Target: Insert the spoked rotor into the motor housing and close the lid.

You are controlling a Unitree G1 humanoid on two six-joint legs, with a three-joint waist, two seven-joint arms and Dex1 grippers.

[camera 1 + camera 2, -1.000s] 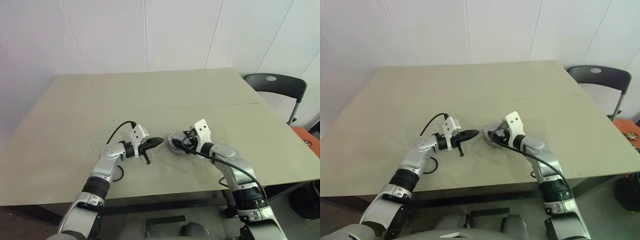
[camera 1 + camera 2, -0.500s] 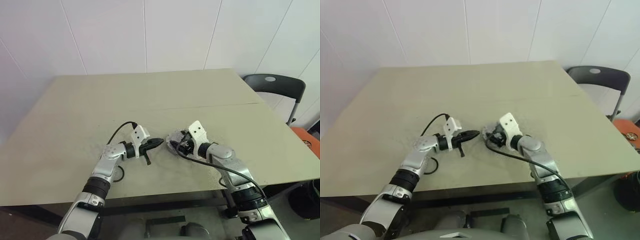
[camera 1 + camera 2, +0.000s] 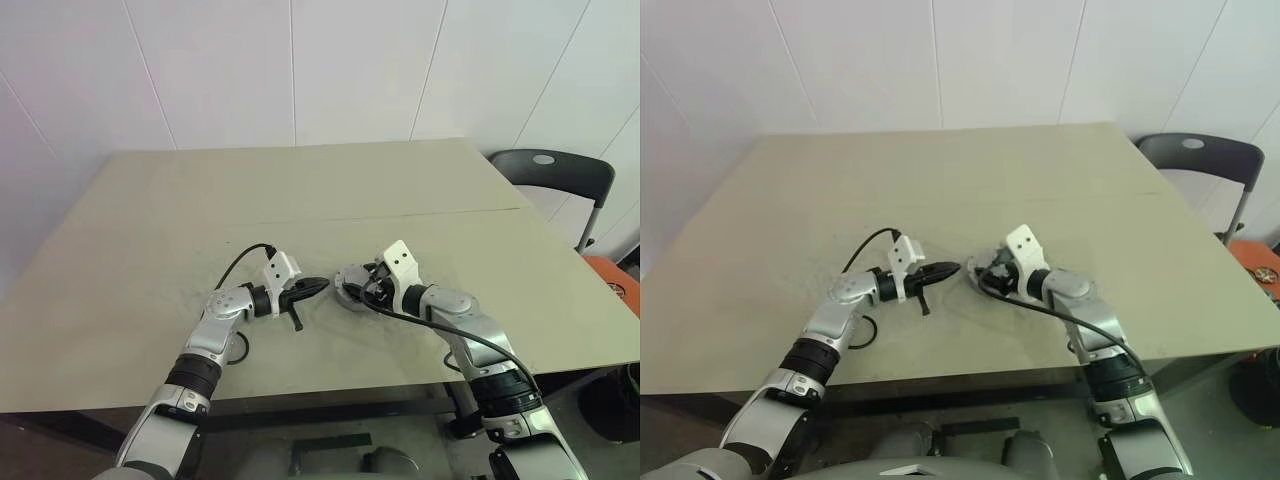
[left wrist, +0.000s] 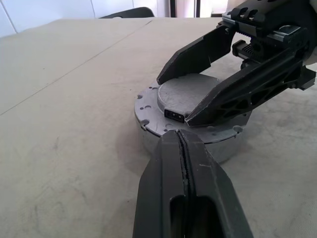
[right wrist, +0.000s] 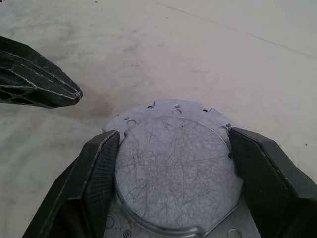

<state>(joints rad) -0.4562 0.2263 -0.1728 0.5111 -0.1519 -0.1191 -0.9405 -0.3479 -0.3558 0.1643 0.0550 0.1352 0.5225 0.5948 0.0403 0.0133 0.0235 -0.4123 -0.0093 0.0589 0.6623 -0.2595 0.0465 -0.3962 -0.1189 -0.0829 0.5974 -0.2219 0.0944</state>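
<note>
Shows the motor housing (image 4: 190, 99) sitting flat on the tan table (image 3: 300, 190), close to the near edge and between the two arms. Being round, offers no long axis across the tabletop; stands with its axis upright, scratched grey top face turned up. Carries a thin flange (image 4: 147, 106) with small holes around that raised top, and a small dark connector slot (image 4: 174, 114) in the side of the raised part that faces the left gripper (image 4: 179, 135). Finds the right gripper (image 5: 174, 135) reaching in from the robot's right and angled downward, jaws spread wide and set against opposite sides of the raised top, so that the housing lies directly between the two black fingers (image 5: 99, 168) with the finger undersides just over the flange. Reads as a clamp on the housing rather than a loose straddle, with no gap visible at either pad. Puts the left gripper roughly level, pointing at the housing from the robot's left, jaws pressed fully together with nothing between them, tips just beside the flange edge but apart from it.
</note>
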